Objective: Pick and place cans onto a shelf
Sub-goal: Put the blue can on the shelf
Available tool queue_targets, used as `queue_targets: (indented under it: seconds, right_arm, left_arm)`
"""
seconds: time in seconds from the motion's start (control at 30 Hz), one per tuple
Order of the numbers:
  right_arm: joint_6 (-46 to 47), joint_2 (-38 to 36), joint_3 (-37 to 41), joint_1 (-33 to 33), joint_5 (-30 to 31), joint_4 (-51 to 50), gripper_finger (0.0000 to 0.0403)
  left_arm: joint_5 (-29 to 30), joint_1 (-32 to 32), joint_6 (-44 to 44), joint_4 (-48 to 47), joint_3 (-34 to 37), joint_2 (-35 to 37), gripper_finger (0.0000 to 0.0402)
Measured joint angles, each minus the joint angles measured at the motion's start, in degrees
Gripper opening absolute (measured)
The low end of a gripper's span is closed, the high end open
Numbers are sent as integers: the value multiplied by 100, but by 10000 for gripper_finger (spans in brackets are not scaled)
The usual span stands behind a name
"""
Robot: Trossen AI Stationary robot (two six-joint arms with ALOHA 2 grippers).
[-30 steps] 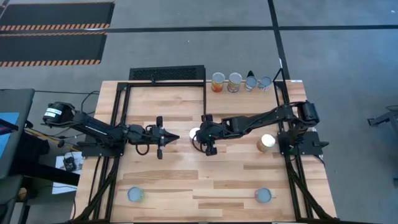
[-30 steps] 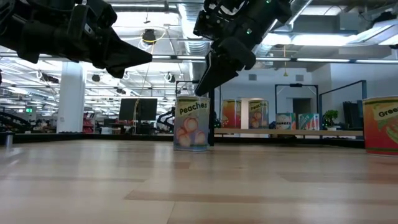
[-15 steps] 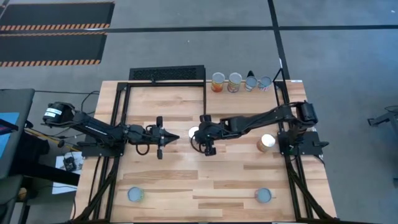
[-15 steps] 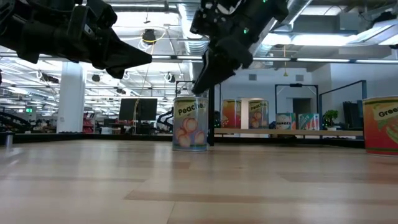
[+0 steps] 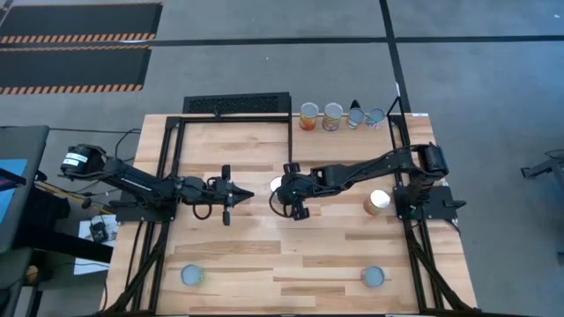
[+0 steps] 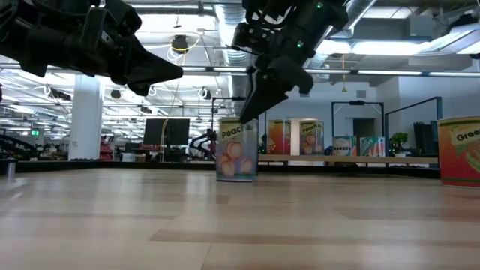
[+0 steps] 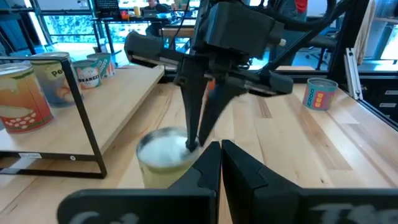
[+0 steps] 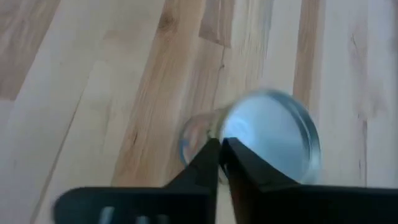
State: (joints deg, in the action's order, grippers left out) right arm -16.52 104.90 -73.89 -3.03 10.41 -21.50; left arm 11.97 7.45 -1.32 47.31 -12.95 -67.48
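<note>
A peaches can (image 6: 236, 148) stands mid-table, its shiny top (image 8: 273, 137) showing in the right wrist view. My right gripper (image 5: 280, 195) slants down onto it and is shut on its top rim. To the can's left, my left gripper (image 5: 243, 195) hovers shut above the table, pointing level at the can (image 7: 163, 152) and touching nothing. Several more cans (image 5: 342, 116) stand in a row on the shelf (image 6: 375, 160) at the far edge. My right gripper pinches the can's top rim (image 8: 214, 134) between its two fingertips (image 7: 191, 144), on the side toward the front edge. The fingers slant down from the table's right. The can's bottom stays on the table, and the can leans slightly.
A can with an orange label (image 5: 377, 202) stands near the right arm's base. Two more cans (image 5: 192, 276) (image 5: 374, 277) stand near the front edge. A black slatted grille (image 5: 236, 104) lies beyond the far edge, and black frame bars (image 5: 176, 176) run along the table's sides.
My right gripper has shut its fingers on the peaches can's top rim and rolled slightly. The can has shifted a little toward the table's right and now leans.
</note>
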Motion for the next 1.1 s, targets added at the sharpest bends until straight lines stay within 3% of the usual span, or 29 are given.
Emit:
queue_targets:
  seconds: [0.1, 0.3, 0.5, 0.83, 1.1]
  right_arm:
    - [-34, -121, 8, -49, -4, -278, 10]
    - [246, -633, 9, -291, 3, -1164, 9]
    - [250, -1463, 191, -248, 476, -1864, 5]
    - [-849, -3270, 1823, 1440, 245, -1201, 3]
    - [-1588, -3232, 1851, 2983, -653, -1099, 3]
  left_arm:
    - [0, -1, 0, -7, 0, 0, 2]
    - [0, 1, -81, -42, 0, 0, 2]
    - [-1, 1, -98, -143, 0, 0, 2]
    - [0, 1, -45, -73, -2, 0, 2]
    - [63, 1, 1, 17, -2, 0, 2]
